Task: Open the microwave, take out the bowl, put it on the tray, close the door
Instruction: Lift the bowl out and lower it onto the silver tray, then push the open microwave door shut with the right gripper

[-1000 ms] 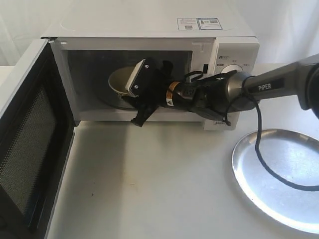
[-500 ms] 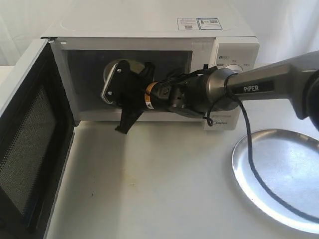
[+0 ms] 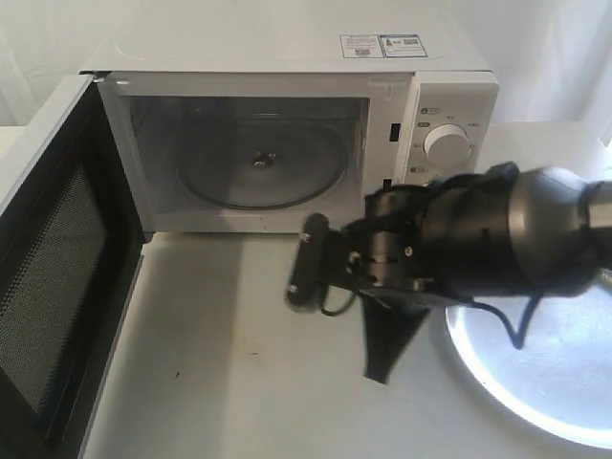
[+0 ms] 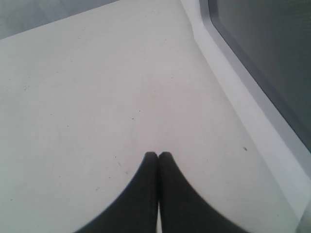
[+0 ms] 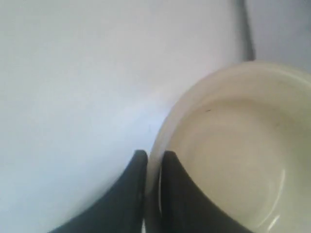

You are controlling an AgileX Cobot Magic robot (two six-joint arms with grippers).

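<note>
- My left gripper (image 4: 158, 155) waits with fingers together, empty, above the table (image 4: 73, 97) beside the door (image 3: 57, 277), which is swung wide for access.
- The microwave (image 3: 287, 48) holds only its turntable (image 3: 258, 163).
- My right gripper (image 5: 151, 156) pinches the rim of the bowl (image 5: 233, 160), carrying it near the tray (image 3: 545, 382).

**Bowl out of the cavity, right arm pulled back**

Right arm (image 3: 507, 239) has withdrawn from the microwave (image 3: 287, 43). A second ago it reached deep into the cavity. It now hangs over the bench (image 3: 220, 363) ahead of the control panel, toward the right edge.

The bowl (image 5: 233, 160) came out with it, rim pinched in the right gripper (image 5: 154, 155).

The glass turntable (image 3: 258, 163), earlier covered by bowl and gripper, is now in full view.

The arm now overlaps the far-left rim of the tray (image 3: 535, 392).
</note>
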